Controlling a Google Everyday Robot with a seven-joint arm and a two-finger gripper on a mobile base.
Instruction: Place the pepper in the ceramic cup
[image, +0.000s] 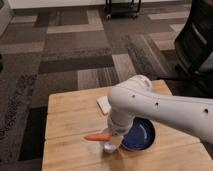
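The orange-red pepper (96, 136) lies level and points left, with its thick end hidden in my gripper (115, 140). The gripper is opening around it at the front middle of the wooden table (70, 115). The pale ceramic cup (108, 147) stands right under the gripper and the pepper's thick end. Only the cup's left rim shows. I cannot tell whether the pepper touches the rim. My white arm (160, 110) reaches in from the right and covers much of the table.
A dark blue plate (140, 134) lies just right of the cup, partly under the arm. A flat white item (103, 104) lies behind the gripper. A black office chair (200, 45) stands at the right, and a black cart (122, 6) far back.
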